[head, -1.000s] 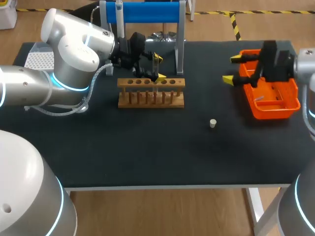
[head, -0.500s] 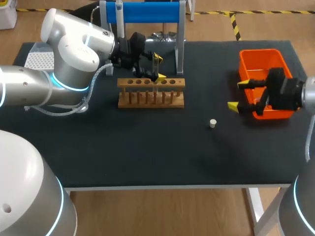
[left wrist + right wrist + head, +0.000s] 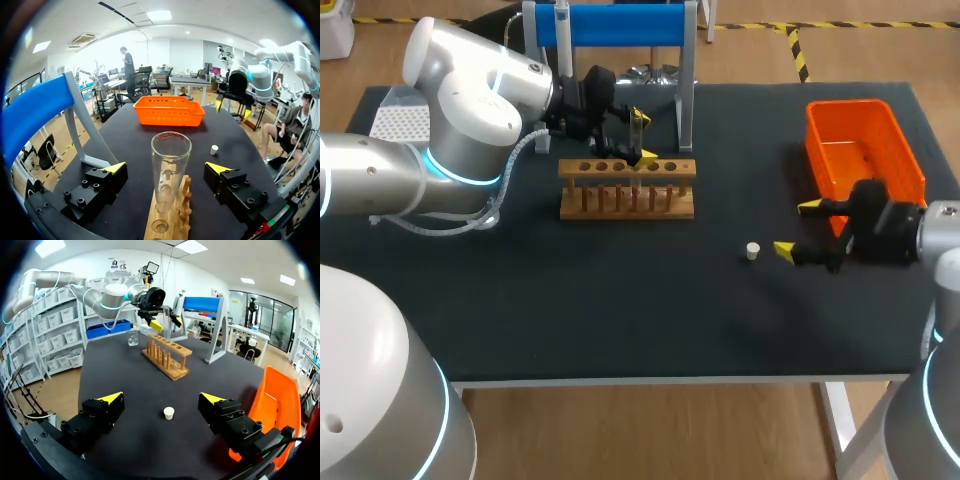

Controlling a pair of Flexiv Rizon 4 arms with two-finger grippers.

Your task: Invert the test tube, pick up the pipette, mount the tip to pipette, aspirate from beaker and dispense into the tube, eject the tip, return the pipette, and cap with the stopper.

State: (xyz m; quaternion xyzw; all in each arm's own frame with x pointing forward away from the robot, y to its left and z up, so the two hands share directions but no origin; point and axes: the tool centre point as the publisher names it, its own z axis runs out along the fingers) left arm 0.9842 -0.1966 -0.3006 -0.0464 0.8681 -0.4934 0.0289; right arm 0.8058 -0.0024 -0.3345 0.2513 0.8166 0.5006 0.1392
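A clear test tube (image 3: 171, 167) stands upright, mouth up, in the wooden rack (image 3: 627, 187). My left gripper (image 3: 640, 138) is open around the tube, its yellow tips clear of the glass on both sides. The small white stopper (image 3: 752, 251) lies on the black table right of the rack. My right gripper (image 3: 797, 229) hovers low just right of it, open and empty. In the right wrist view the stopper (image 3: 169, 413) sits just ahead of the right gripper (image 3: 161, 398), between the lines of its fingers. The pipette (image 3: 561, 22) hangs on the blue stand (image 3: 620, 25).
An orange bin (image 3: 865, 150) sits at the back right, behind my right arm. A glass beaker (image 3: 132, 337) stands left of the rack by my left arm. A white tip box (image 3: 398, 122) is at the far left, partly behind my left arm.
My right gripper has come away from over the orange bin, nearer and to the left, down beside the stopper. The left arm and the tube have not moved.
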